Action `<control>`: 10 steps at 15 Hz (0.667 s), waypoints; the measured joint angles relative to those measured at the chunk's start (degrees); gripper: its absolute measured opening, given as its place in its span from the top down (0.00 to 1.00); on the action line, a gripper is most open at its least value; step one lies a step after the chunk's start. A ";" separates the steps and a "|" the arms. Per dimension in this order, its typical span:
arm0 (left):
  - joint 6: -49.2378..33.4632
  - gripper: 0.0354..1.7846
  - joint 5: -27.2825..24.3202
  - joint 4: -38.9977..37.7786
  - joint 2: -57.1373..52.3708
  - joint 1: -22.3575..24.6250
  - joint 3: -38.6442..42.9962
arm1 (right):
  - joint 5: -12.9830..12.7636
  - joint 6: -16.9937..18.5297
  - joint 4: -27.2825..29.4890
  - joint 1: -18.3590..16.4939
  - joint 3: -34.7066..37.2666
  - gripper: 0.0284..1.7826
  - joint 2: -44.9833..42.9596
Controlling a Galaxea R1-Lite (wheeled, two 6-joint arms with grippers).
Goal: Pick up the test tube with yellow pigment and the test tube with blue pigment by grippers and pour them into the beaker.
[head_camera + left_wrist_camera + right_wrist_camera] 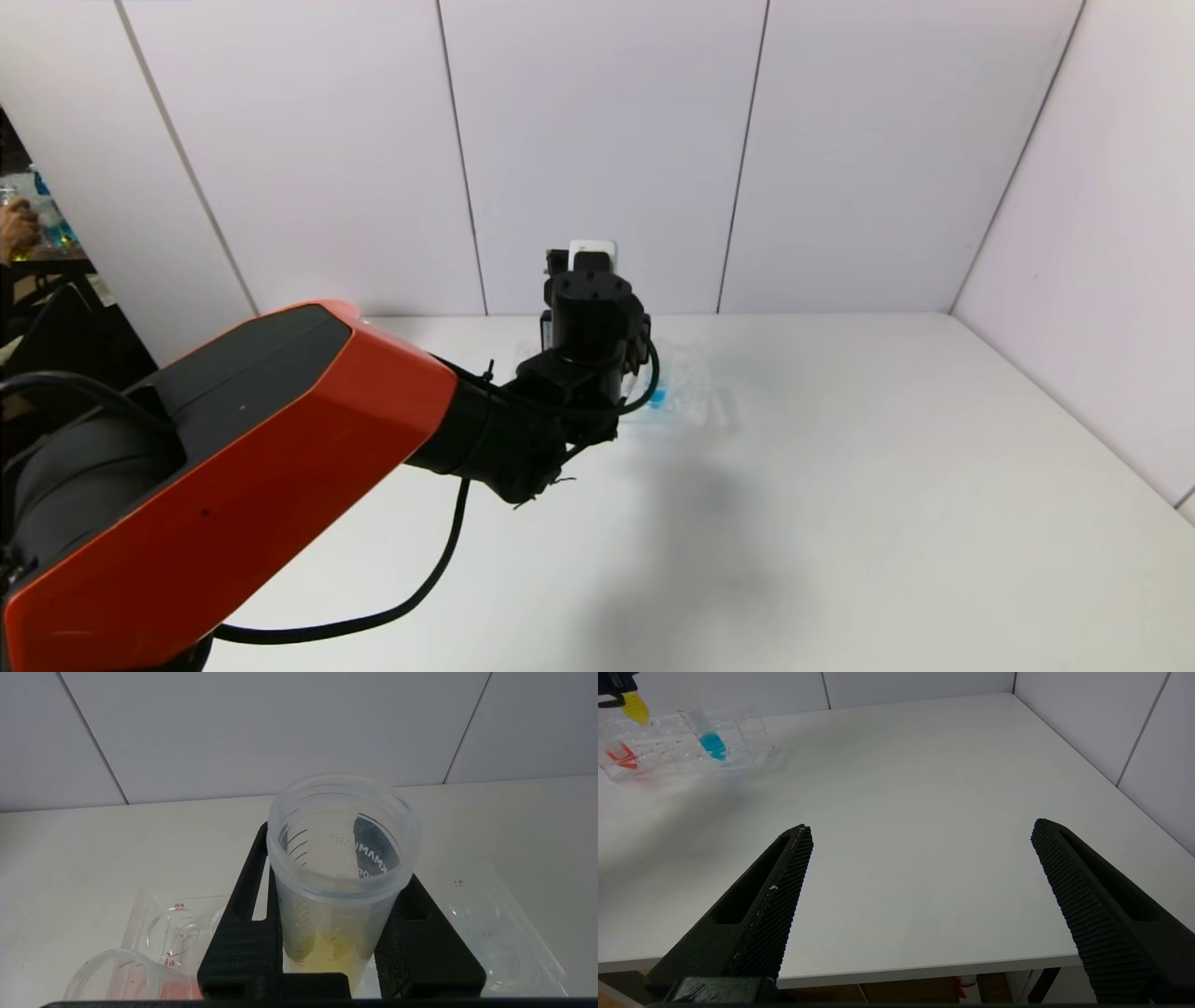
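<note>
My left gripper [336,858] is shut on the test tube with yellow pigment [327,947]. I look down into its open mouth, and the yellow liquid sits at its base. In the head view the left gripper [597,322] hangs over the clear tube rack [695,387] at the back of the table. In the right wrist view the yellow tip [635,711] is held above the rack. The test tube with blue pigment [710,742] stands in the rack, and its blue base shows in the head view [657,397]. My right gripper [922,828] is open and empty near the table's front edge. The beaker is out of view.
A tube with red-orange liquid [621,758] stands in the rack [686,751] beside the blue one and also shows in the left wrist view [140,980]. White walls close the table at the back and on the right.
</note>
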 joint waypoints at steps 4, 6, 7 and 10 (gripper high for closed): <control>0.24 0.71 0.00 1.60 -2.51 -0.41 -0.17 | 0.00 0.00 0.00 0.00 0.00 0.04 0.00; 1.05 0.71 0.05 1.99 -4.11 -0.41 0.06 | 0.00 0.00 0.02 0.00 0.00 0.04 0.00; 1.57 0.71 0.10 2.01 -5.08 -0.48 0.28 | 0.00 0.00 0.02 0.00 0.00 0.04 0.00; 2.73 0.71 0.07 2.58 -8.39 0.24 1.05 | 0.00 0.00 0.00 0.00 0.00 0.04 0.00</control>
